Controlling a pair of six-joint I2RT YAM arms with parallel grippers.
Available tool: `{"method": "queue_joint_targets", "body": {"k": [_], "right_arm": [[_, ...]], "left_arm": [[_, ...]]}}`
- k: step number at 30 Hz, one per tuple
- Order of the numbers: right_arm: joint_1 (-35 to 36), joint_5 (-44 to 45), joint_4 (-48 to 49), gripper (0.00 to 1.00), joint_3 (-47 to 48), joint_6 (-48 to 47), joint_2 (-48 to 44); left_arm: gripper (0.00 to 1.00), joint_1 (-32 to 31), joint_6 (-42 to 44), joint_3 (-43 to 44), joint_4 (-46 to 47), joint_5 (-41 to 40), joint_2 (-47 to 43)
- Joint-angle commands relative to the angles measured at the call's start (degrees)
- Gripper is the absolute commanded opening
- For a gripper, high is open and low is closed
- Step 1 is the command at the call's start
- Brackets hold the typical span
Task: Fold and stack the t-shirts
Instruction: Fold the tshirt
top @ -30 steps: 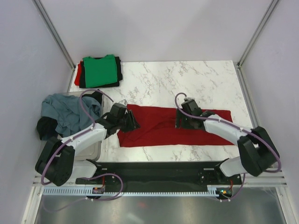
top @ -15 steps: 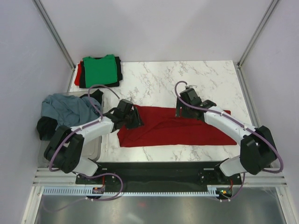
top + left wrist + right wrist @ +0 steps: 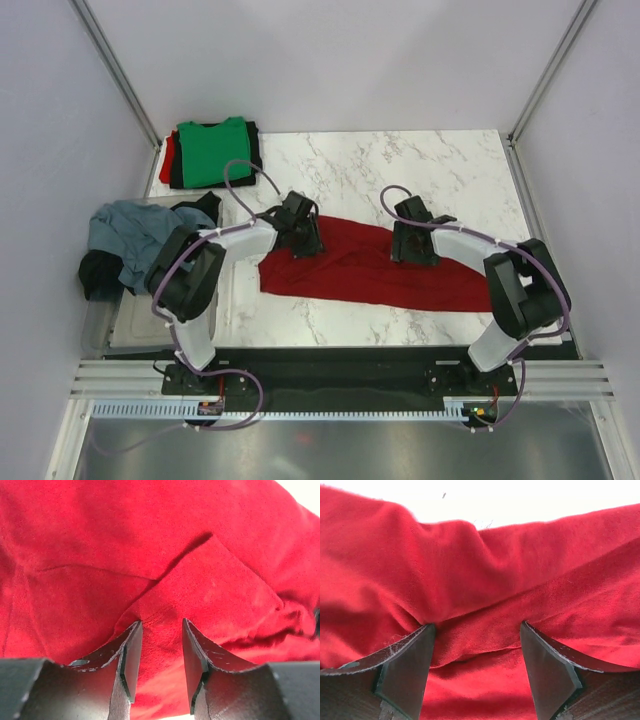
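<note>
overhead, the grips are hidden; up close, left gripper (image 3: 161, 625) and right gripper (image 3: 477, 626) each have parted fingers on the dark red shirt (image 3: 365, 272), green shirt (image 3: 212, 152) stacked beyond.

Place: robot lab test cell | Signs: white panel walls (image 3: 330, 60) and aluminium posts (image 3: 118, 75) beyond left gripper (image 3: 306, 244) and right gripper (image 3: 414, 252) | marble-pattern tabletop (image 3: 400, 165) under them | cable duct (image 3: 330, 409) behind

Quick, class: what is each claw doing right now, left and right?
Left claw: fingers part open on the dark red cloth t-shirt.
Right claw: fingers spread, same shirt bunched between them; grip cannot be told.
</note>
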Motion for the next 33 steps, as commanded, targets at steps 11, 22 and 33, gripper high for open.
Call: {"method": "queue_joint_targets", "body": {"k": [11,22,33], "right_arm": [[19.41,-26.65,6.09,0.81,-3.82,25.27,-4.71],[20.13,-13.84,-13.22,0.88,14.61,18.79,-8.49],[19.34,-11.88,-15.01,0.86,32.83,7.18,7.48]], "left_arm": [[0.48,0.16,7.89,71.38,-27.74,-4.25,39.36],[0.55,3.68,14.85,77.51,-26.36,3.05,32.3],[0.58,7.89,18.1,42.46,-25.22,-0.98,-4.34]]}}
